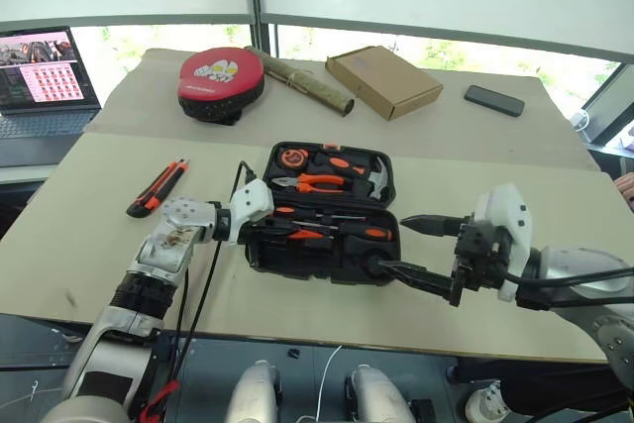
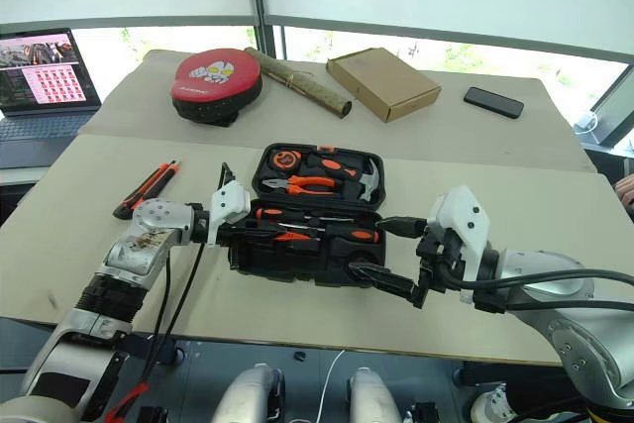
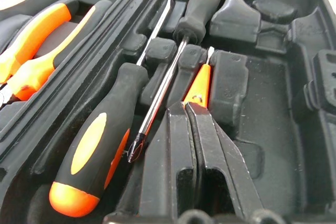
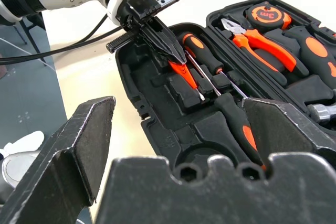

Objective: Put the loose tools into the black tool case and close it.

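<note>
Right end effector (image 1: 428, 250) gapes; left end effector (image 4: 167, 51) (clenched) pins thin orange tester screwdriver (image 4: 187, 77) in moulded black tool case (image 1: 327, 263).

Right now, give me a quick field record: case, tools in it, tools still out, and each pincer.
case: black tool case lies open on the table
in near half: two screwdrivers, thin orange tester
still out: utility knife, on the table to the case's left
left pincer: shut, tips on the tester's handle
right pincer: open, holding nothing, at the case's right end
far half: pliers, hammer, tape measure
</note>
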Controlling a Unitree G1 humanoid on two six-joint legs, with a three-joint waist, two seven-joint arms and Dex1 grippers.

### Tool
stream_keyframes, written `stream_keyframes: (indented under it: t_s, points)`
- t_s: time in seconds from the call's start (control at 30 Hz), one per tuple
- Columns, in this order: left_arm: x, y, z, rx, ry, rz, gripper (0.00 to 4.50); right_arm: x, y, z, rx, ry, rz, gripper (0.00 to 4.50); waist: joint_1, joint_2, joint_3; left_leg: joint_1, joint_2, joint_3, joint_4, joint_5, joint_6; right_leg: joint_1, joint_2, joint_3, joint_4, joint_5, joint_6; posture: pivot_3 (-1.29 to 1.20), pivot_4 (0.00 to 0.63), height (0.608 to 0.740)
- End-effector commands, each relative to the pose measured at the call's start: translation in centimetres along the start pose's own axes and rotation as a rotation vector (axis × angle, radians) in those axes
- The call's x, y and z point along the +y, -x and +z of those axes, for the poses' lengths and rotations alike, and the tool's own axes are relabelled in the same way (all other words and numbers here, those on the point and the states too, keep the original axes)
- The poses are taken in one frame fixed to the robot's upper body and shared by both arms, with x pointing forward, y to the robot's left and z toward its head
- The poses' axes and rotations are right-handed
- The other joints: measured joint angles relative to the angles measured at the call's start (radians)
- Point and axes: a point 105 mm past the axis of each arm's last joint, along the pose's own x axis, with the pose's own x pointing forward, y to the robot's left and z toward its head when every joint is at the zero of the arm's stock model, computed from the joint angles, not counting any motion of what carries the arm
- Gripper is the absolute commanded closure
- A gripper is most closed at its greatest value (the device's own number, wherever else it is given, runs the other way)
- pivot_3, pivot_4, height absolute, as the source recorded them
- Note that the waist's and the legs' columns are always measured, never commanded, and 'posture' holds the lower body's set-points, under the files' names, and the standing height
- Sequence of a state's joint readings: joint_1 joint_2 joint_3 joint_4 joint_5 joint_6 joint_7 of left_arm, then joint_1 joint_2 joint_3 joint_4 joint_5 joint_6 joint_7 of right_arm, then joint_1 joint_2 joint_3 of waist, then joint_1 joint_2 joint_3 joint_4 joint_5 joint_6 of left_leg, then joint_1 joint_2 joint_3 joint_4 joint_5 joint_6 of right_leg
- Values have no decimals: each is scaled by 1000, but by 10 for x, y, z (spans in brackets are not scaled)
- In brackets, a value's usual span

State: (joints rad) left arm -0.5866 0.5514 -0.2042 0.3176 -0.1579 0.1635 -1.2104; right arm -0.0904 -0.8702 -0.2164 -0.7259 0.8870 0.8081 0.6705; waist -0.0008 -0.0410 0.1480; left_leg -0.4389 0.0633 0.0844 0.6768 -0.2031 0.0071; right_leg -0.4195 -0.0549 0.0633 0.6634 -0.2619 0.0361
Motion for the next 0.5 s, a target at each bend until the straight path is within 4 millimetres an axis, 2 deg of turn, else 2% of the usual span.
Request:
stream_keyframes:
  t_s: [0.03, 0.33, 0.47, 0.5]
  points:
    - [-2, 4, -29, 99, 116, 3, 4435, 0, 2, 9, -24, 31, -5, 0, -4, 1, -1, 0, 0, 0, 0, 0, 0, 0, 0, 0, 0, 0, 0, 0, 150, 740]
    - [-7, 12, -33, 112, 137, -2, 4435, 0, -1, 10, -33, 34, 2, 0, -16, 3, -3, 2, 1, 0, -1, 0, 0, 1, 1, 0, 0, 0, -1, 0, 150, 740]
    - [0, 35, -6, 21, 134, 79, 4435, -4, -4, 15, -47, 51, 17, 0, -22, 3, -3, 2, 2, 1, -2, 0, 0, 0, 2, 2, 0, 0, -1, 0, 150, 740]
    - [3, 46, 3, -12, 139, 111, 4206, -5, -6, 17, -51, 58, 24, 0, -24, 3, -2, 2, 2, 0, -2, 0, 0, 0, 2, 2, 0, 0, -1, 0, 150, 740]
